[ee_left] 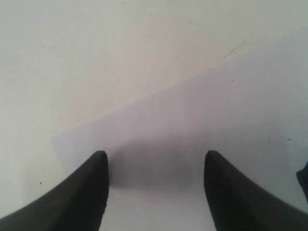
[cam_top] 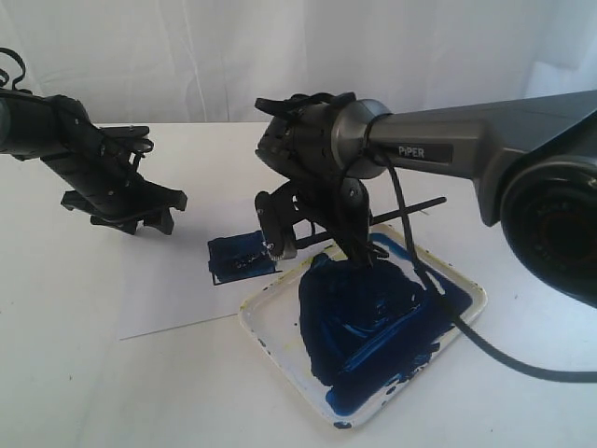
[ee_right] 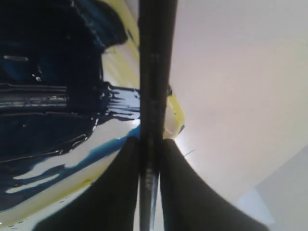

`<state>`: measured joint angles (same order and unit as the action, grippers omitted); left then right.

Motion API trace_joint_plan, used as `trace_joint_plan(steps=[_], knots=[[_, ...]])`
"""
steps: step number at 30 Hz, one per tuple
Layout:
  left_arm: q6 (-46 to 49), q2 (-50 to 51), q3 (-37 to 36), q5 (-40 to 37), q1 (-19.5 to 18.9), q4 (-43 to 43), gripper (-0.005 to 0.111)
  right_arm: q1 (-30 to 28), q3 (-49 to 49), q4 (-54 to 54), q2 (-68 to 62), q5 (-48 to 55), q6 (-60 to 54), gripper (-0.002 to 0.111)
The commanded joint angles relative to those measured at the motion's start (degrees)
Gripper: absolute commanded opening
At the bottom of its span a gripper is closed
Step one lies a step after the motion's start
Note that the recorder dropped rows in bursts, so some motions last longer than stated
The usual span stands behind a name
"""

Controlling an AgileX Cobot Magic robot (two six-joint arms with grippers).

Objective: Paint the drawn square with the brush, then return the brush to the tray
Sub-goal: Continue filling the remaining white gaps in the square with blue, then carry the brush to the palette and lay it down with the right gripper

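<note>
The drawn square (cam_top: 241, 254) on the paper sheet (cam_top: 177, 289) is mostly filled with dark blue paint. My right gripper (cam_top: 322, 238) hangs over the far rim of the tray (cam_top: 270, 331), between the square and the paint smear. It is shut on the brush (cam_top: 420, 205), whose black handle sticks out toward the back right. In the right wrist view the handle (ee_right: 154, 72) runs straight out from between the closed fingers (ee_right: 120, 183), crossing the tray's yellowish rim (ee_right: 175, 110). The brush tip is hidden. My left gripper (cam_top: 140, 210) hovers open over the paper's left part, holding nothing.
The left wrist view shows the paper sheet (ee_left: 216, 120) lying on the white table (ee_left: 96, 57) beyond the spread fingers (ee_left: 91, 192). A black cable (cam_top: 485, 345) loops from the right arm over the tray's right side.
</note>
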<state>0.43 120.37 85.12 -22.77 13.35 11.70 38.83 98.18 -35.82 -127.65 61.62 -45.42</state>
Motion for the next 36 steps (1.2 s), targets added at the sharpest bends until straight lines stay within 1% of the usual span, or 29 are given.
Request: trace_joint_plan(steps=[1,23,26,31,36], knots=[[-0.43,0.27,-0.41,-1.23,-0.04,0.18,0.062,0.55,0.41,-0.64,0.7,-0.33,-1.05,0.0],[-0.43,0.27,-0.41,-1.23,-0.04,0.18,0.062,1.17,0.41,-0.36,0.7,0.17,-4.81,0.0],[-0.43,0.27,-0.41,-1.23,-0.04,0.18,0.062,1.17,0.41,-1.88,0.7,0.3,-1.43,0.0],[-0.43,0.27,-0.41,-1.23,-0.04,0.18,0.062,1.17,0.41,-8.2,0.7,0.39,10.78,0.0],[-0.43,0.27,-0.41,-1.36,-0.04,0.18,0.062,1.17,0.41,-9.92,0.7,1.48,12.52,0.0]])
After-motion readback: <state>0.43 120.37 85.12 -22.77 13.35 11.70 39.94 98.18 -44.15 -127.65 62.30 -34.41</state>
